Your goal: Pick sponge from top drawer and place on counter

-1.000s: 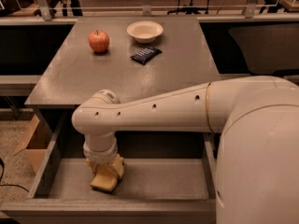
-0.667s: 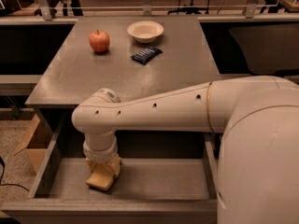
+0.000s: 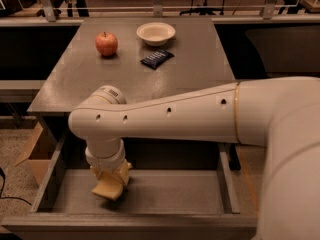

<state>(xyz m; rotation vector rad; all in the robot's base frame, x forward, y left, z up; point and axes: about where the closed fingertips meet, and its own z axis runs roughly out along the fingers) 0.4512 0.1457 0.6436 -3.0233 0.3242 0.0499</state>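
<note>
My gripper (image 3: 111, 175) hangs low at the left of the open top drawer (image 3: 175, 191), jaws pinching the tilted sponge (image 3: 106, 189), whose top my wrist hides. My arm hides the front edge of the counter (image 3: 75, 79). Farther back: dark packet (image 3: 157, 59), apple (image 3: 106, 44), bowl (image 3: 156, 33).

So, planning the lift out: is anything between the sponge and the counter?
Nothing visible: the gripper is at the sponge in the top drawer; the counter nearby is bare, apple, bowl and packet sit farther back.
</note>
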